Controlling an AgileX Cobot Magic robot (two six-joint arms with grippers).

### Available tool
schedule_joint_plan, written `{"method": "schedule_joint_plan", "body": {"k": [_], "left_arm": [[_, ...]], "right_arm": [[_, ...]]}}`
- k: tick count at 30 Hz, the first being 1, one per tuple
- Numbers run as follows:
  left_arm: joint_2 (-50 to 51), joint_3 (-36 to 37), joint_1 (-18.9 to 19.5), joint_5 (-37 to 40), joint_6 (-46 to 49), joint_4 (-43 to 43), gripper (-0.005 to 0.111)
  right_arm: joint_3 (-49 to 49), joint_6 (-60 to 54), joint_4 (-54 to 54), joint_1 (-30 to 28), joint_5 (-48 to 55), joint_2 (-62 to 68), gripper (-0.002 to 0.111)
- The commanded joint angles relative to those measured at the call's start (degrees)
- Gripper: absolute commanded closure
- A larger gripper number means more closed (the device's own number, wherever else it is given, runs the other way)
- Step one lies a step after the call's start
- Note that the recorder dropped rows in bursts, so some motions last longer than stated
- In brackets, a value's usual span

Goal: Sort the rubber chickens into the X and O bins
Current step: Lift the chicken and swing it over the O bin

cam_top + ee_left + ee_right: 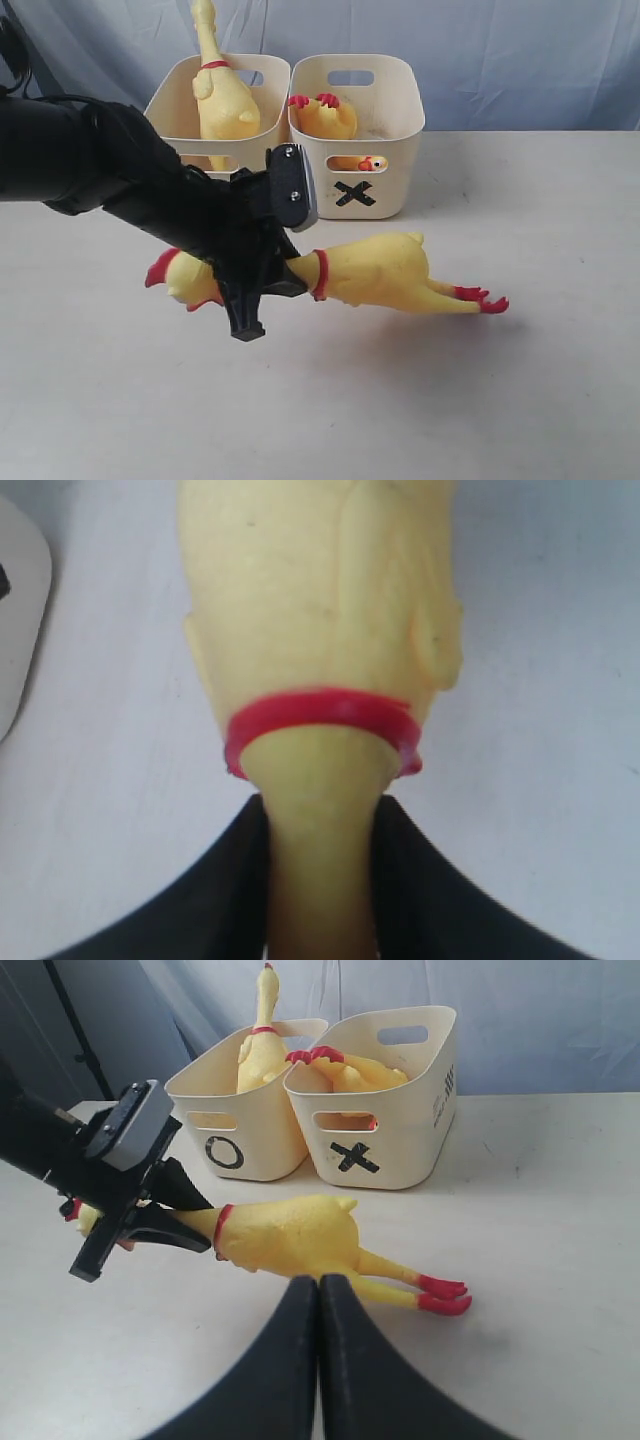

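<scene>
A long rubber chicken (380,270) hangs level a little above the white table, in front of the bins, red feet pointing right. My left gripper (262,285) is shut on its neck just behind the red neck band (320,708); the head pokes out on the far side of the black fingers (225,880). The cream O bin (262,1125) holds one chicken (225,100) standing up out of it. The X bin (400,110) beside it holds a shorter chicken (325,118). My right gripper (320,1282) is shut and empty, well away from the held chicken.
A blue-grey cloth backdrop (500,50) hangs behind the bins. A dark stand (70,1030) rises at the table's far left corner. In the exterior view the left arm (90,150) covers the O bin's front. White tabletop (450,400) spreads before the bins.
</scene>
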Motion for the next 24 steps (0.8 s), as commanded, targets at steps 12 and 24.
{"method": "schedule_joint_plan", "body": {"k": [12,24], "left_arm": [[-2.78,-0.85,-0.27,3.70,9.32,-18.80,0.107],[-4.70,-8.27,3.76,3.47,9.32,-24.06,0.107]], "right_arm": [[0.31,-0.19,-0.17,-0.23,-0.29,-0.27,0.108],[0.31,-0.19,-0.17,-0.23,-0.29,-0.27,0.108]]}}
